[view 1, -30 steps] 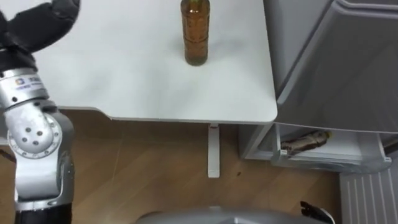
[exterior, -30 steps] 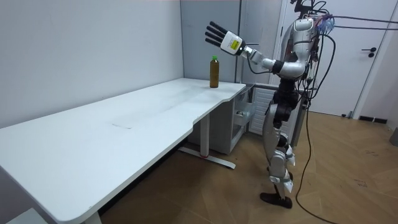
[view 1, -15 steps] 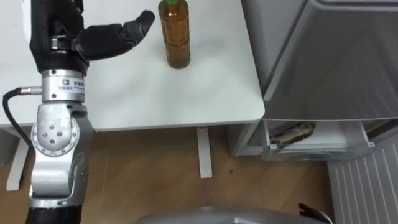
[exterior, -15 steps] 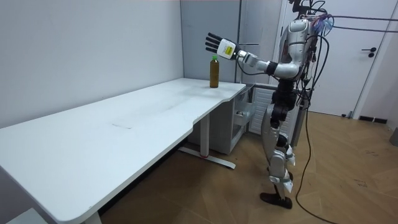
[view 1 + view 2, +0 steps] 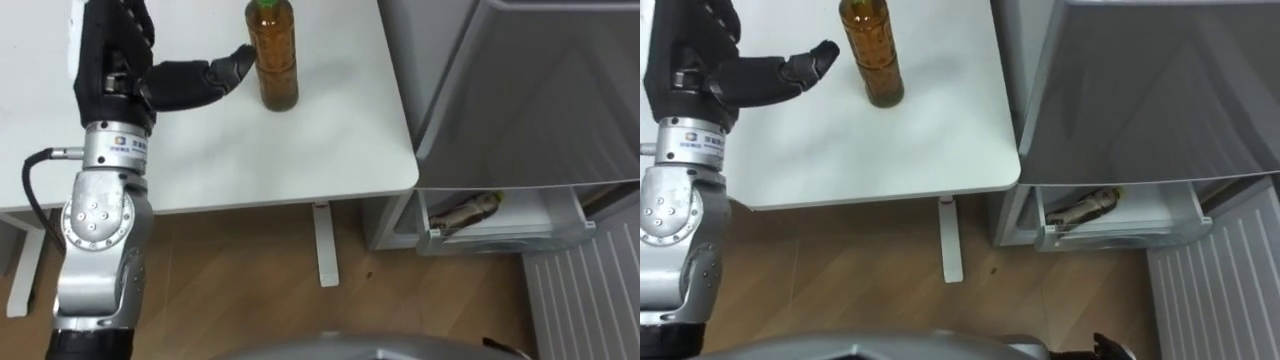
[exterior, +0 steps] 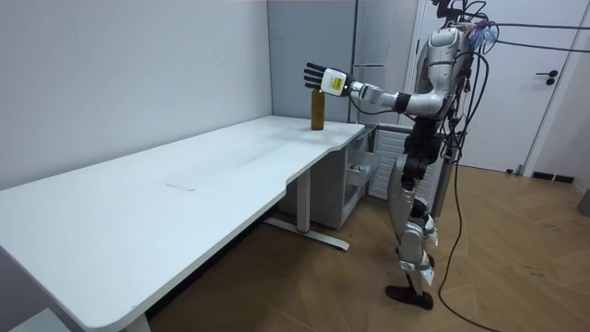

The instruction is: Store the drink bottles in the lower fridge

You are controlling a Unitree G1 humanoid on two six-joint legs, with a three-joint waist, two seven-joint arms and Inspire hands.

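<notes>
An amber drink bottle [image 5: 272, 60] with a green cap stands upright near the right end of the white table [image 5: 220, 150]. My left hand [image 5: 125, 70] is raised just left of it, open, fingers straight and the thumb reaching out to the bottle's side. In the room view the left hand [image 6: 323, 78] is level with the top of the bottle [image 6: 318, 111]. A dark edge of my right hand [image 5: 505, 347] shows at the bottom right. The fridge's lower drawer [image 5: 500, 225] stands open, and another bottle [image 5: 468, 212] lies in it.
The grey fridge [image 5: 520, 90] stands right of the table, its open drawer jutting out over the wooden floor [image 5: 250, 280]. A white table leg [image 5: 320, 250] stands under the table's right end. I stand at that end, facing table and fridge.
My left hand has come down and moved right, from high over the table to right beside the bottle. The head camera has shifted a little; the bottle stays put.
</notes>
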